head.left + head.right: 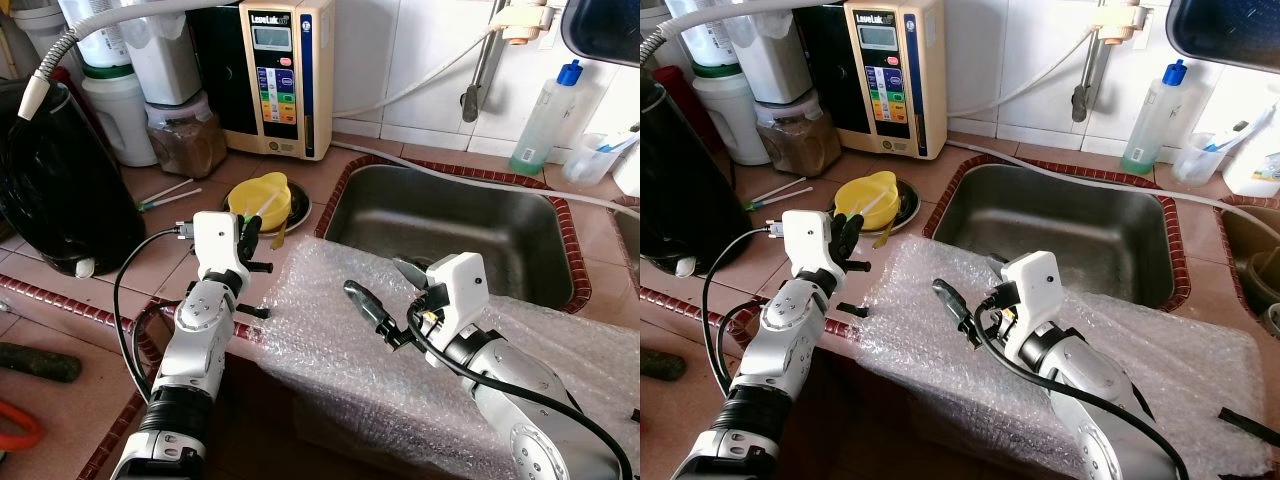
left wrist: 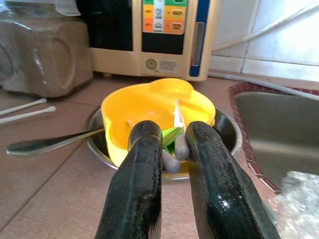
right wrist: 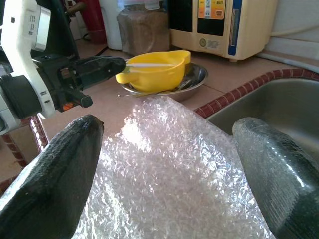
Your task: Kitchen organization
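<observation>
A yellow bowl (image 1: 262, 195) sits in a shallow metal dish (image 2: 225, 135) on the tiled counter, left of the sink (image 1: 450, 230). My left gripper (image 1: 252, 232) is right in front of the bowl, shut on a thin white-and-green stick (image 3: 149, 64) whose far end reaches over the bowl. Seen from the left wrist, the stick's green part (image 2: 172, 134) is pinched between the two fingers. A spoon (image 2: 45, 144) rests with its end in the dish. My right gripper (image 1: 385, 285) hangs open over a sheet of bubble wrap (image 1: 330, 340), holding nothing.
The bubble wrap covers the sink's front edge and the counter before me. A water ioniser (image 1: 275, 75), a jar of brown powder (image 1: 185, 140) and a black appliance (image 1: 55, 190) stand behind and left. Two white sticks (image 1: 170, 193) lie on the counter. A soap bottle (image 1: 545, 120) stands behind the sink.
</observation>
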Robot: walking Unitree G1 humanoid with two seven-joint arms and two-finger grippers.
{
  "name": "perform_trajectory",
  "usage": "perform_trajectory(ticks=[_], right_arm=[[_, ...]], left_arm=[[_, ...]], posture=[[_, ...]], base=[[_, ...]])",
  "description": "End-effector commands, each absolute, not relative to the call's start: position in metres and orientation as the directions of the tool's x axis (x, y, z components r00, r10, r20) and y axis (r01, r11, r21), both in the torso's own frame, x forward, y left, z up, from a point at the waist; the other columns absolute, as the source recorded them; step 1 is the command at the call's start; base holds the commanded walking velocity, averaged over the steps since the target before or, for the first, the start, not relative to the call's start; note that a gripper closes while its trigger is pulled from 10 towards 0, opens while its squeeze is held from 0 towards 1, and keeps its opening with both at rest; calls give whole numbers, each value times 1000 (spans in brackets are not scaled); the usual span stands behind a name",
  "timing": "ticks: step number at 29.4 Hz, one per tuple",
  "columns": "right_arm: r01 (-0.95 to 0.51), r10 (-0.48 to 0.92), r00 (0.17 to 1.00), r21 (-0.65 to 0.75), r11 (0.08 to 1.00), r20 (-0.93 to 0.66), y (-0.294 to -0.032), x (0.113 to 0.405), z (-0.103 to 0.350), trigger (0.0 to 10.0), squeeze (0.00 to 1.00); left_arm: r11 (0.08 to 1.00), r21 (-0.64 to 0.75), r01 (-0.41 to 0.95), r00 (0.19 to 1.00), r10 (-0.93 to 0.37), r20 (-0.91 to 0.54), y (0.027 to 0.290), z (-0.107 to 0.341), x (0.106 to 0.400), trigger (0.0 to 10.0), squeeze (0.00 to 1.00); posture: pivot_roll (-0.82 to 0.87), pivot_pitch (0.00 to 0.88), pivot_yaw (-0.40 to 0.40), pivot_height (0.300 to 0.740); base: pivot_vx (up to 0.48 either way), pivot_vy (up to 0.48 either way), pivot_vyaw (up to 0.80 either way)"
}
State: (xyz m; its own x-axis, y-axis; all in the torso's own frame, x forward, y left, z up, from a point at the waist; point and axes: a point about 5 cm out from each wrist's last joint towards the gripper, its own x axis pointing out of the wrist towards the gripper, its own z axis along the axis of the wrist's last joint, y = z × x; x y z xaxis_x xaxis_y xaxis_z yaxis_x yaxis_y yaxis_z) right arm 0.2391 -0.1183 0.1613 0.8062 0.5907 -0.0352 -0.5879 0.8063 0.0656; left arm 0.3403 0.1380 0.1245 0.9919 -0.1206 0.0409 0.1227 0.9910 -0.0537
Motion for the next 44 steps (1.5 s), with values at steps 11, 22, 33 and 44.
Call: perform_trajectory(ticks=[11,22,33,44], right_arm=[[-579,582,813,63,813,-25,-117,243,161,10000,0],[-485,484,875,36,874,23,-127,260,166,10000,0],[-416,415,908,0,909,56,-141,272,171,10000,0],[-279,279,951,-16,960,134,-171,298,192,10000,0]], left_arm=[[996,33,79,984,-83,160,149,150,337,0,0],[980,-76,186,936,-153,318,140,205,339,0,0],[862,-273,427,876,-320,362,114,240,337,0,0],[711,-482,512,858,-410,308,95,225,330,0,0]], posture=[[-43,0,48,740],[-16,0,37,740],[-15,0,52,740],[-11,0,55,740]], base=[[0,0,0],[0,0,0],[0,0,0],[0,0,0]])
